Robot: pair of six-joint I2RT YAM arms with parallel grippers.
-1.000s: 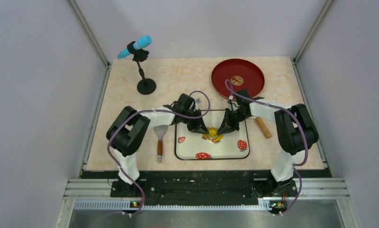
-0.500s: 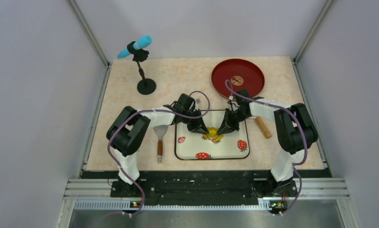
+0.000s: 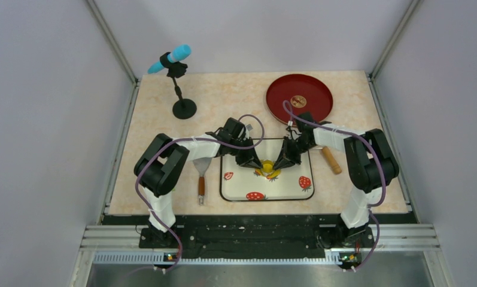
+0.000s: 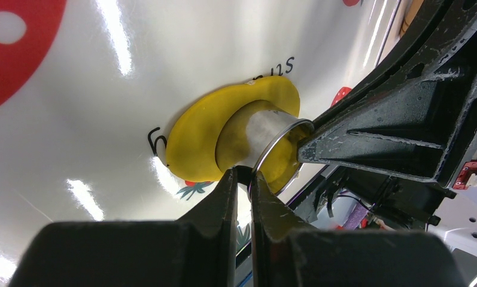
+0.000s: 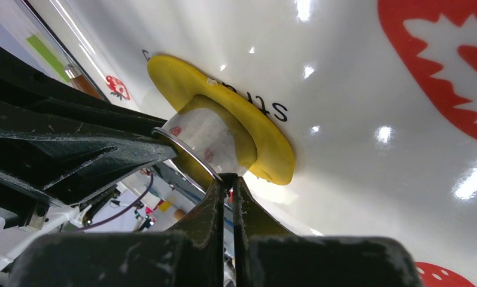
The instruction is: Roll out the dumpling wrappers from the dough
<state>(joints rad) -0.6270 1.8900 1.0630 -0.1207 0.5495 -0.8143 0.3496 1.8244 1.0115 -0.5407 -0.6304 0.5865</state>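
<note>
The dough (image 3: 266,172) is a flattened bright yellow patch on the white strawberry-print board (image 3: 283,190). It also shows in the left wrist view (image 4: 200,140) and the right wrist view (image 5: 257,128). A small metal ring (image 4: 266,134) stands pressed into the dough, also seen in the right wrist view (image 5: 203,139). My left gripper (image 3: 255,164) is shut on the ring's rim from the left, fingertips meeting at it (image 4: 243,173). My right gripper (image 3: 279,163) is shut on the opposite rim (image 5: 228,177). No separate cut wrapper shows.
A red plate (image 3: 310,86) with a small round piece on it sits at the back right. A wooden roller (image 3: 331,160) lies right of the board. A spatula (image 3: 201,178) lies left of it. A microphone stand (image 3: 182,98) stands at the back left.
</note>
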